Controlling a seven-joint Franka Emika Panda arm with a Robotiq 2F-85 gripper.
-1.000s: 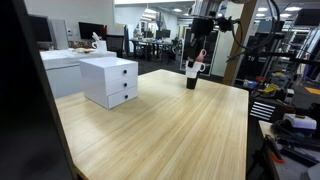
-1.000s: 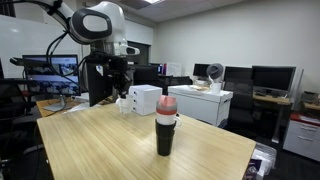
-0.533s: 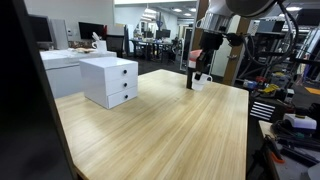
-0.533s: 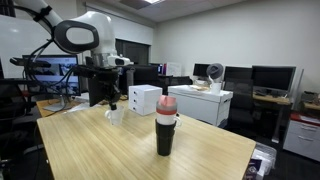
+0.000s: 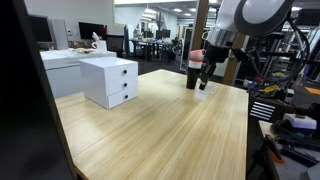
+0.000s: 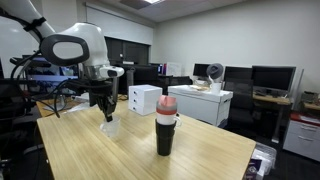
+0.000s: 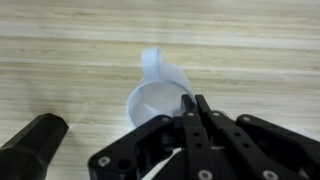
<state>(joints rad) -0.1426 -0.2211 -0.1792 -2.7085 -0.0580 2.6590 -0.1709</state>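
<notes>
A white mug [image 7: 152,92] with its handle pointing away hangs low over the wooden table [image 5: 160,130]. My gripper [image 7: 195,104] is shut on its rim, one finger inside and one outside. In both exterior views the gripper [image 5: 204,74] [image 6: 106,110] points straight down, with the mug [image 5: 203,87] [image 6: 110,126] under it. I cannot tell whether the mug touches the tabletop. A black tumbler with a red lid [image 6: 166,124] [image 5: 192,74] stands upright close beside the mug. Part of my gripper shows at the lower left of the wrist view.
A white three-drawer unit [image 5: 110,80] [image 6: 145,98] stands on the table away from the gripper. Office desks, monitors and a cable-laden rack [image 5: 290,110] surround the table. The table edge [image 5: 248,130] runs near the rack.
The arm has carried the mug downward and sideways along the table, away from the drawer unit. The gripper has stayed shut on the rim. The tumbler has not moved.
</notes>
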